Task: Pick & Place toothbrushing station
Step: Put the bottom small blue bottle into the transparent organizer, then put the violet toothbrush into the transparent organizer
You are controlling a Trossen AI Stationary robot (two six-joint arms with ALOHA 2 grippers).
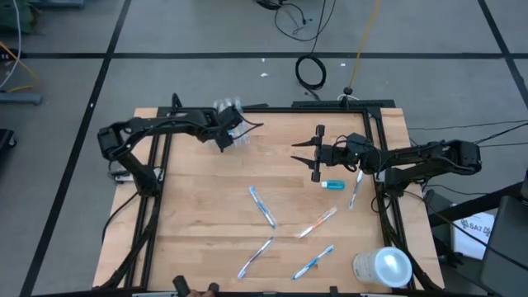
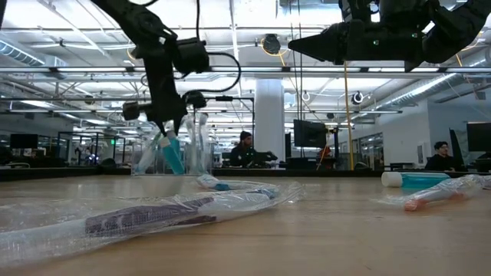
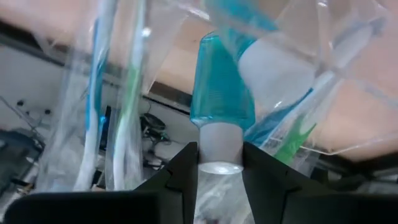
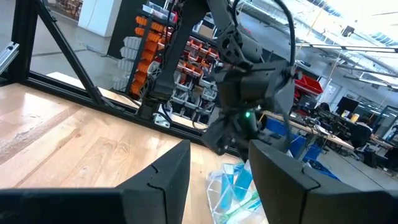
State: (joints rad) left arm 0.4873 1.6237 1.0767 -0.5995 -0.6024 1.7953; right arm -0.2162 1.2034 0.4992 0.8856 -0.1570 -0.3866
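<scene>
A small clear cup (image 1: pixel 235 124) stands at the table's far left with several toothbrushes (image 3: pixel 96 93) upright in it. My left gripper (image 1: pixel 224 136) is over it, shut on a teal toothpaste tube (image 2: pixel 172 156). My right gripper (image 1: pixel 307 153) hovers open above the table's middle right, holding nothing and pointing toward the cup. A second teal tube (image 1: pixel 332 185) lies on the wood just near of the right gripper. Several wrapped toothbrushes (image 1: pixel 262 206) lie flat across the near half of the table. My left gripper pinches the tube's white cap (image 3: pixel 219 144) between its two fingers. The fingers slant down from the table's left. The tube hangs below them, tilted, its teal body (image 3: pixel 221 87) among the toothbrushes at the cup. Whether its lower end rests on anything, I cannot tell.
A large whitish translucent cylinder (image 1: pixel 384 266) lies at the near right corner. A black frame (image 1: pixel 375 124) runs along the table's edges. Bare wood lies between the cup and the scattered toothbrushes. People sit at desks in the room beyond.
</scene>
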